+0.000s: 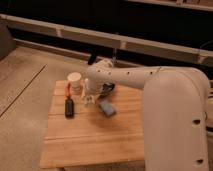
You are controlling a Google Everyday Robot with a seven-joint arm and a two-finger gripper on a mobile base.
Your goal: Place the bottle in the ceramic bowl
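Hanging off the end of the white arm [150, 82], the gripper [90, 90] sits left of centre in the frame, low over the far part of the wooden table [90, 137]. It is right on top of the bottle [88, 99], and the two pale shapes run together. Whether it is spread, pressed together or pinching the bottle, I cannot tell from where I stand.

The bottle shows as a small whitish block just under the gripper. It looks about upright, and I cannot tell whether it rests on the wood or hangs a little above it. It is outside the ceramic bowl [109, 90]. The bowl is the dark, glossy round thing just to the right, half hidden behind the arm's wrist.

Up and to the left of the bottle stands a cream cup [75, 81], close by. A flat blue block [106, 108] lies on the boards just down and to the right of the bottle. Further left lies a black tool [69, 107], lengthwise along the table, with an orange-red end [67, 90] pointing toward the cup.

The arm comes in thick from the right side of the frame and narrows toward the gripper. Pale speckled floor [22, 85] lies around the table, and a long light rail [75, 32] crosses the dark background at the top.
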